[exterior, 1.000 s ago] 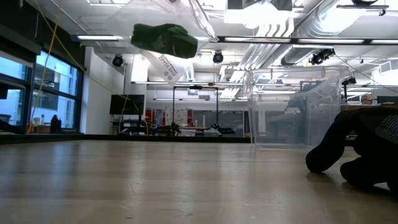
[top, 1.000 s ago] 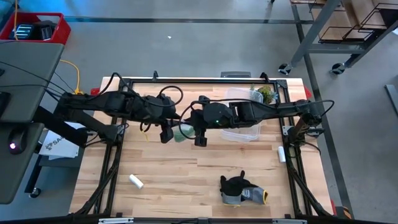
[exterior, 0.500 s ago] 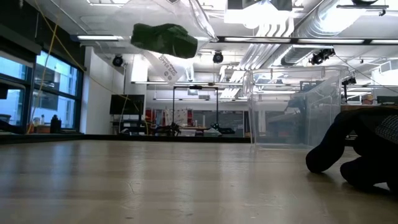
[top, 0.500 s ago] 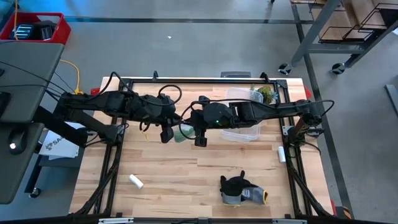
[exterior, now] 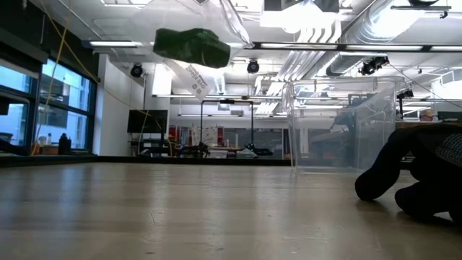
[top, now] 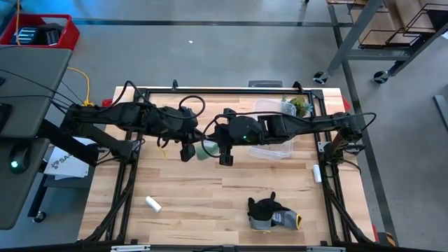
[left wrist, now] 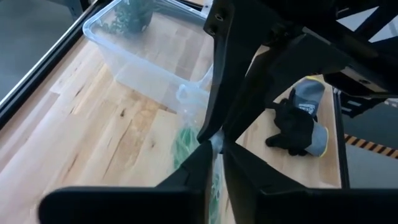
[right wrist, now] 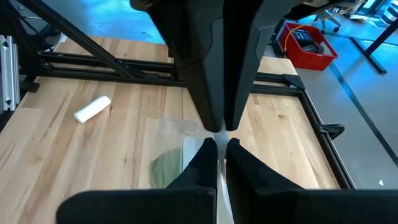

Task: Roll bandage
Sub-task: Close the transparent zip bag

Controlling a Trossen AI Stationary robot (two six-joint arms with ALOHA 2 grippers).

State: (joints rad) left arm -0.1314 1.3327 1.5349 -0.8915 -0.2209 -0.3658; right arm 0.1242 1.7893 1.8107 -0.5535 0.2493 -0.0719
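The bandage [top: 205, 149], bunched inside a clear bag [right wrist: 180, 146], hangs above the tabletop [top: 210, 192] directly beneath both end effectors, left [top: 187, 152] and right [top: 225, 155], each pinching the bag's top edge tip-to-tip, equally near.

Two dark arms are counted above the table [top: 210, 189], each with one end effector: the left end effector [top: 187, 152] and the right end effector [top: 225, 155]. One green bandage [top: 205, 149], two white cylinders [top: 153, 204], one dark glove [top: 269, 212] and one clear plastic container [top: 274, 129] are seen.
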